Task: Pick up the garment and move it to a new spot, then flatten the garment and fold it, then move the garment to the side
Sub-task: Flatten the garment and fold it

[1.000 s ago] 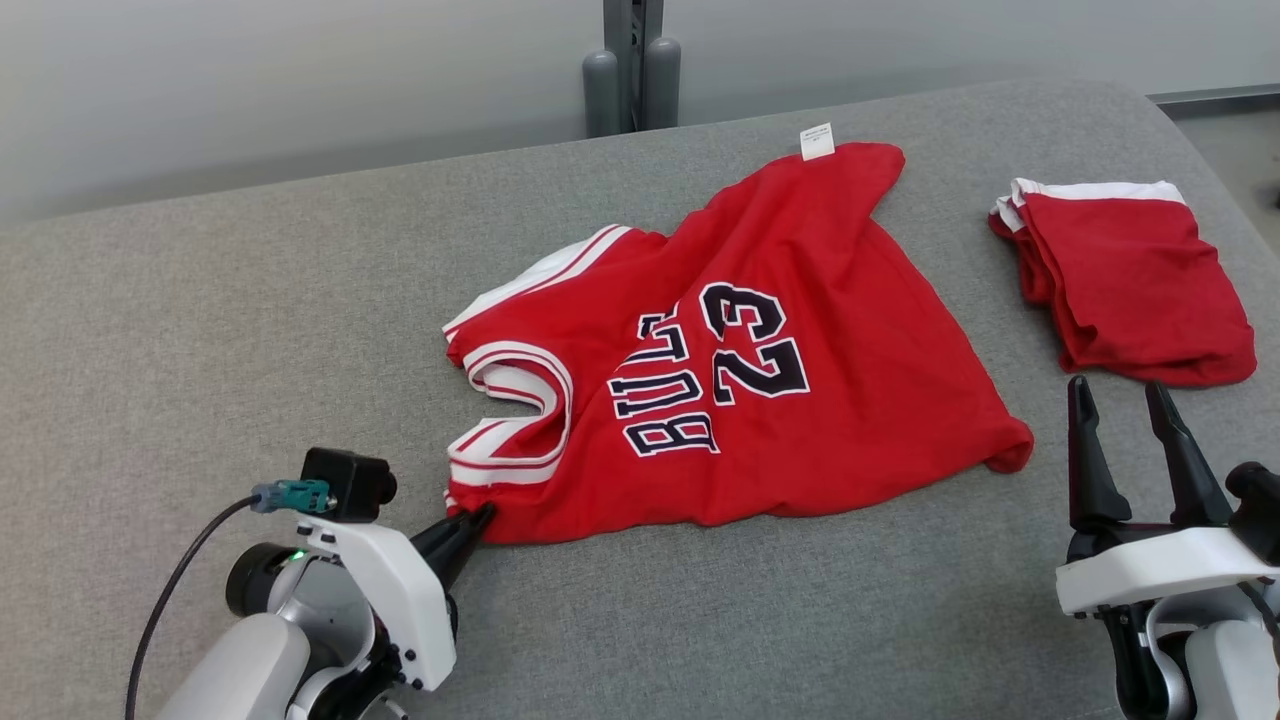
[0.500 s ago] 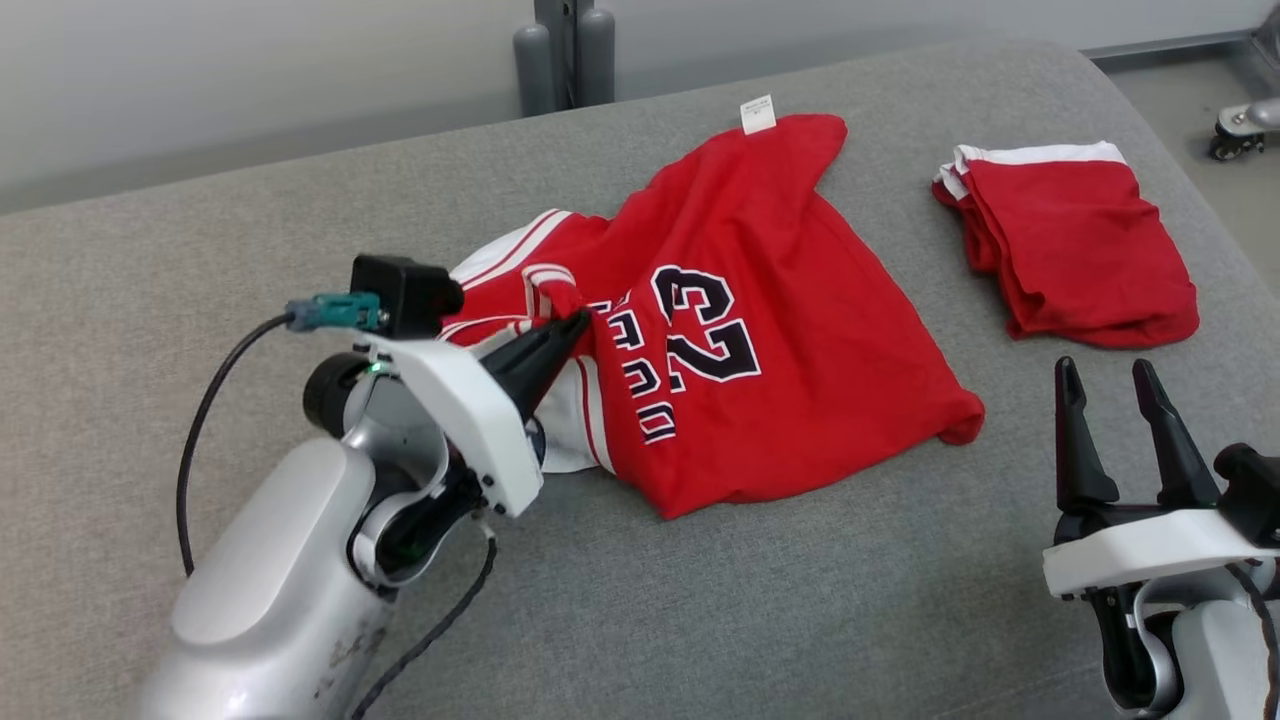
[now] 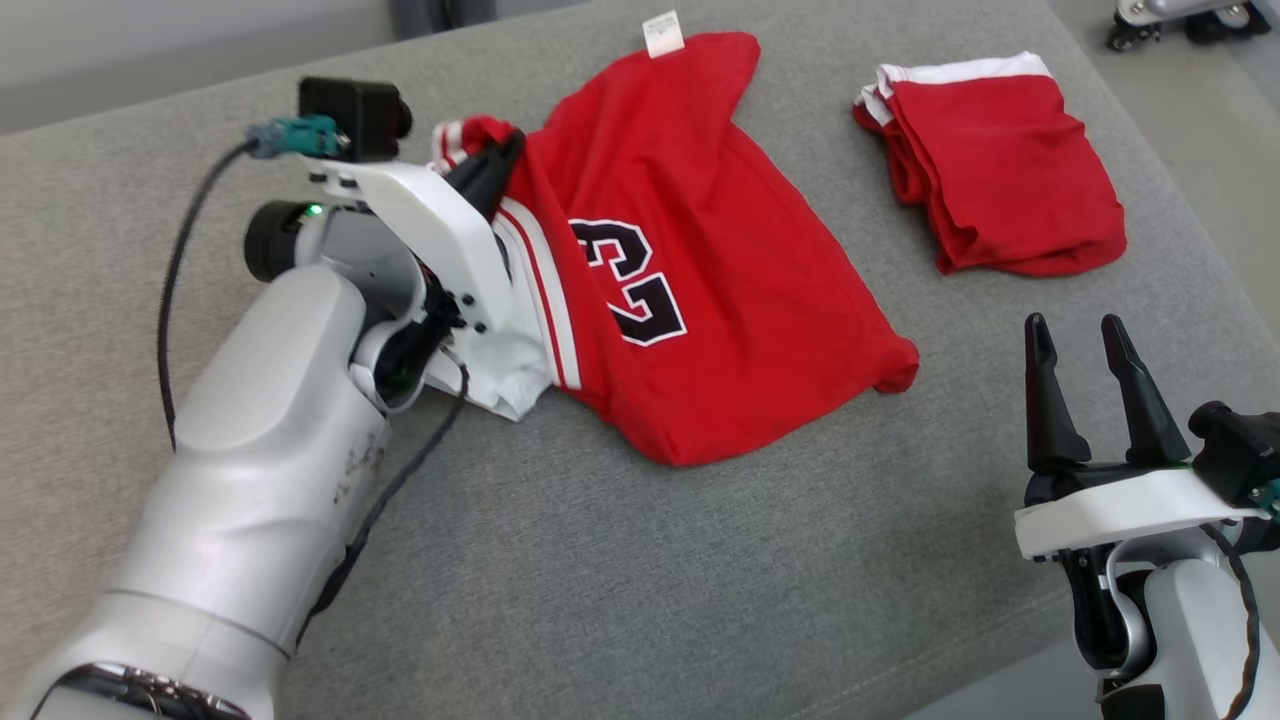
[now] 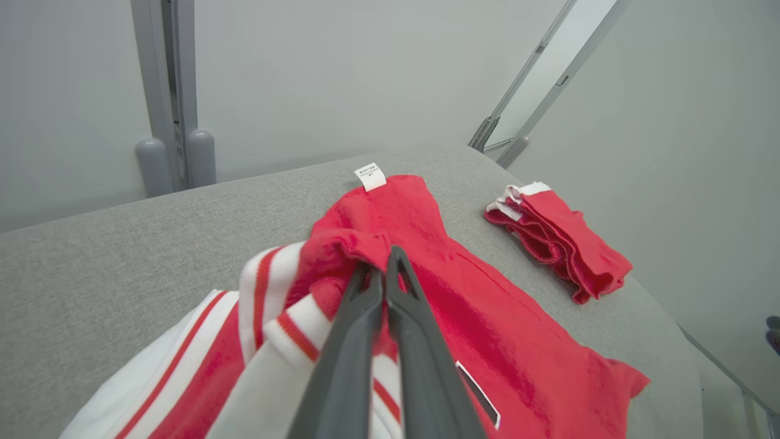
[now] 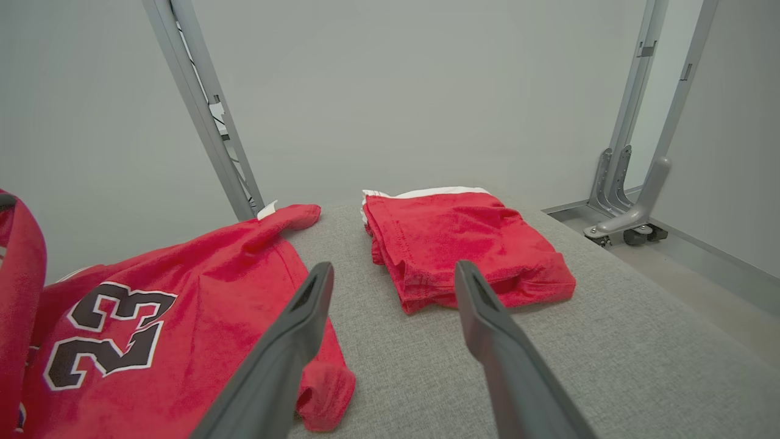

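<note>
23 jersey (image 3: 700, 300), left of folded red pile (image 3: 1000, 170), looks light & limp; L gripper (image 3: 508, 148) clamped shut on its striped trim (image 4: 268, 292), prob. a sound hold; R gripper (image 3: 1072, 325) wide open, empty.

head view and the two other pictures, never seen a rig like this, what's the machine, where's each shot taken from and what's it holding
This is a wheeled robot with two arms, each ending in a two-fingered hand. The wide picture comes from a camera on its head, looking down at a grey padded surface. The other two come from cameras on its wrists, each looking along that hand's dark fingers. On the surface lie a red jersey numbered 23 and, apart from it, a folded red garment. The left hand is shut on a bunched bit of the jersey near its white-striped trim. The right hand is open and holds nothing.
</note>
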Motion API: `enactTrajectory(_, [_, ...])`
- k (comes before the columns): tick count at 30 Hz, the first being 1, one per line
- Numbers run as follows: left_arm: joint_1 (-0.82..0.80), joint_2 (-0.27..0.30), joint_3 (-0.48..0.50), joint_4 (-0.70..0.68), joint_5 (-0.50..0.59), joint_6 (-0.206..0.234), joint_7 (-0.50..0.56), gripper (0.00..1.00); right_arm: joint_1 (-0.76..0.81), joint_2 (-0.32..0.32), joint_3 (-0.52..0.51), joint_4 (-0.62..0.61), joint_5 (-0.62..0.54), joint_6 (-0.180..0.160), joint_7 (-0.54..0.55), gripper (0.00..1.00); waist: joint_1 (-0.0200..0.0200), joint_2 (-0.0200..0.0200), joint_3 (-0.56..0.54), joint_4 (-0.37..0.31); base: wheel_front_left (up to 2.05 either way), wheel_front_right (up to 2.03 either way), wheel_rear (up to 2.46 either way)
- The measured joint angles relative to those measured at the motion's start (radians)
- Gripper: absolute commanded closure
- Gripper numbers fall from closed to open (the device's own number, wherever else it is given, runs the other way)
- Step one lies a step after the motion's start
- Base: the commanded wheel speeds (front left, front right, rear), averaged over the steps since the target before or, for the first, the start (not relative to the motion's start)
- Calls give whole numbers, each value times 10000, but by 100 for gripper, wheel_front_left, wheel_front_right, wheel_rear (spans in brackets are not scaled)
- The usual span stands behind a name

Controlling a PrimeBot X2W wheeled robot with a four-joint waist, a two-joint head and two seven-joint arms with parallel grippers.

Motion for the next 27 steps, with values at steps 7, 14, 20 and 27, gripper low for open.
enactTrajectory(7, [-793,-247,-215,1868,65,-236,-997,0,-113,86,-2,35,23,0,-13,0,0,0,250,-230,0,0,0])
enactTrajectory(14, [-929,-447,-805,2433,-46,-288,-1783,0,-98,105,-79,104,-67,0,-15,0,0,0,-69,162,0,0,0])
enactTrajectory(20, [-368,-385,-1463,2067,-424,-311,-2401,0,31,-65,-61,150,-146,0,-15,0,0,0,-643,627,0,0,0])
enactTrajectory(27, [759,136,-1737,1609,-522,-311,-3517,0,299,-249,-42,104,-192,0,-25,0,0,0,-1405,1150,0,0,0])
